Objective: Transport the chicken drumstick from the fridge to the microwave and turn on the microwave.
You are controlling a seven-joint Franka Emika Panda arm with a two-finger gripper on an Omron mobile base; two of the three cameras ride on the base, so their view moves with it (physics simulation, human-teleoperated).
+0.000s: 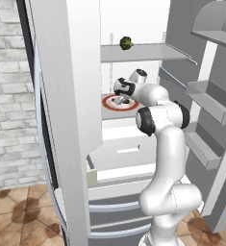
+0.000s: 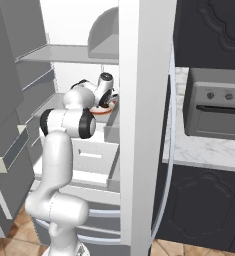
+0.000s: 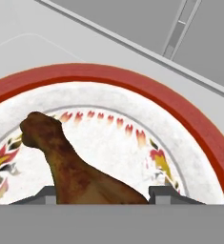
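Hand view puts our pincer (image 3: 101, 193) astride the chicken drumstick (image 3: 70, 167), tips either side; whether they pinch it yet we cannot tell. It lies on the red-rimmed plate (image 3: 199, 128) inside the fridge (image 1: 66, 96). Lifting, carrying and starting the microwave remain.

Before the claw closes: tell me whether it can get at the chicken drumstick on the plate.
Probably yes. The claw sits low over the red-rimmed plate, with the chicken drumstick lying between its fingertips and nothing between them.
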